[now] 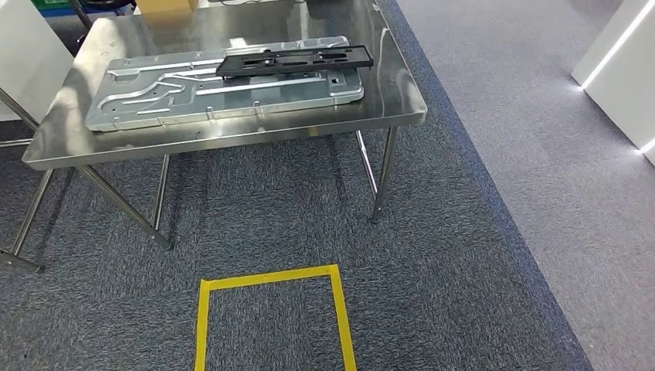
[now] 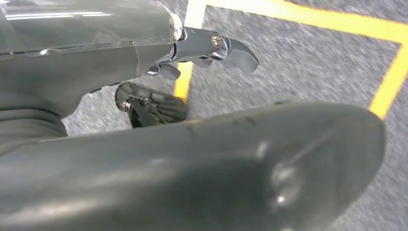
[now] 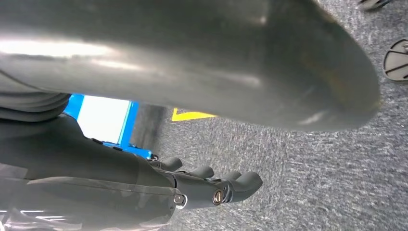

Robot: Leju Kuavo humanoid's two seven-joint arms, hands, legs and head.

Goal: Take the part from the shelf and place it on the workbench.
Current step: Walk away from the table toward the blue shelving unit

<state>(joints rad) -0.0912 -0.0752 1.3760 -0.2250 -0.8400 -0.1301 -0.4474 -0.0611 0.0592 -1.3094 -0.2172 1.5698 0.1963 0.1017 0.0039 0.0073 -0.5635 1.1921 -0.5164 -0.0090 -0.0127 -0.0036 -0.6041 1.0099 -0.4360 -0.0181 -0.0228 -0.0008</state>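
A long black part (image 1: pixel 293 59) lies flat on a ribbed silver metal panel (image 1: pixel 224 89), which rests on the steel workbench (image 1: pixel 232 141) ahead of me. My left hand (image 2: pixel 86 62) hangs low over the carpet; its thick thumb (image 2: pixel 240 163) and dark fingers (image 2: pixel 231 48) are apart and nothing lies between them. My right hand (image 3: pixel 96 168) also hangs over the carpet, thumb (image 3: pixel 216 57) well away from the fingers (image 3: pixel 235 185), holding nothing.
A square of yellow tape (image 1: pixel 270 278) marks the carpet in front of the workbench. White cabinets (image 1: pixel 618 69) stand at the right, a white panel (image 1: pixel 23 54) at the far left. A cardboard box (image 1: pixel 166 6) sits at the bench's back edge.
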